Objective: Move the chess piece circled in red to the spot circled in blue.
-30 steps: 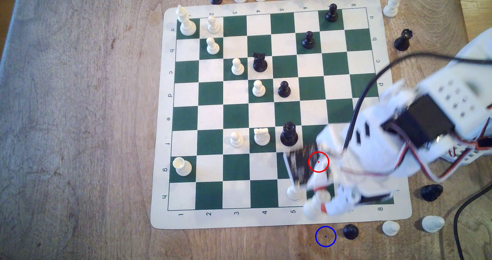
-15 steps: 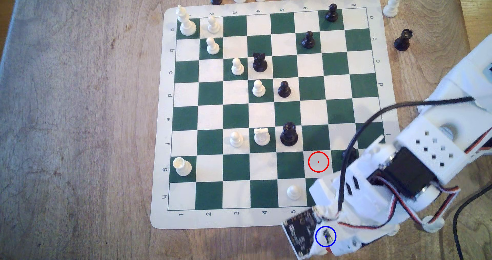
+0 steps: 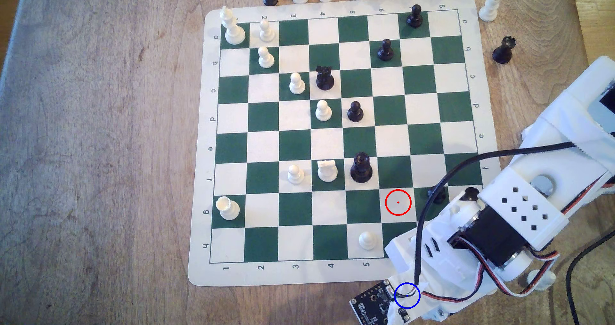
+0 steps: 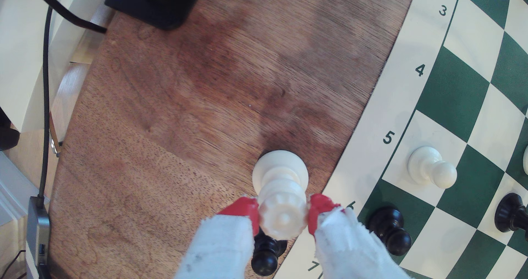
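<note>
Gripper (image 4: 283, 218) clamped by its red-tipped fingers (image 4: 241, 214) on the ribbed head of the chess piece (image 4: 281, 194), held upright over bare wooden table (image 4: 200, 96), just beside the border of the chess mat (image 4: 368, 142); base looking close to the wood, contact with it impossible to confirm. In the exterior view, arm and camera board (image 3: 369, 303) covering the spot (image 3: 407, 295), so exact alignment not visible there. Possible trouble from here: opening before the base sits flat, giving a tilt and a topple; or lowering off centre, leaving the piece partly outside the ring. Also a black pawn (image 4: 265, 253) standing very near, under one finger, and another black pawn (image 4: 390, 230) beside the other finger, easy to knock during opening or retreat. Readable writing: mat numbers 3, 4, 5 in the wrist view; rows a to h and 1 to 8 on the borders in the exterior view; no brand seen
</note>
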`<state>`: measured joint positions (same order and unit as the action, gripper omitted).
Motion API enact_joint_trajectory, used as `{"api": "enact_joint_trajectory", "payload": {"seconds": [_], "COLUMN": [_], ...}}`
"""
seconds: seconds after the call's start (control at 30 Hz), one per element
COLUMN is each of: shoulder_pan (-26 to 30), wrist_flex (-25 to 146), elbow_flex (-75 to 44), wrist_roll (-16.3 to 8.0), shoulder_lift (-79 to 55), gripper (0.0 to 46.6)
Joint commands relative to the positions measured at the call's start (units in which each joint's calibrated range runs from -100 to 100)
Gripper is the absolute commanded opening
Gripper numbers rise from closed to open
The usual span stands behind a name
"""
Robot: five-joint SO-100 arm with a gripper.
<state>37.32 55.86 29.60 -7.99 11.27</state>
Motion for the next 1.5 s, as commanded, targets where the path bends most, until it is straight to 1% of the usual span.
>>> {"api": "enact_joint_trajectory", "payload": {"seconds": [0.0,0.53,0.57,0.6,0.67,0.7,0.97,1.23,1.37,1.47], "shoulder_pan": [0.03,-1.14,-1.14,-1.14,-1.06,-0.98,-1.30,-2.47,-2.86,-2.16], "wrist_flex": [-0.08,-0.08,-0.08,-0.08,0.16,0.33,1.56,4.75,6.22,6.22], "elbow_flex": [-2.04,-2.13,-2.13,-2.22,-2.22,-2.13,-1.95,-1.67,1.23,4.40], "wrist_roll": [0.20,0.54,0.63,0.68,0.83,0.83,0.83,0.78,0.78,0.78], "shoulder_lift": [0.36,-0.32,-0.32,-0.32,-0.32,-0.06,3.67,9.27,14.28,17.59], "gripper": [0.6,0.7,1.3,3.0,7.7,11.5,20.6,22.7,23.8,24.0]}}
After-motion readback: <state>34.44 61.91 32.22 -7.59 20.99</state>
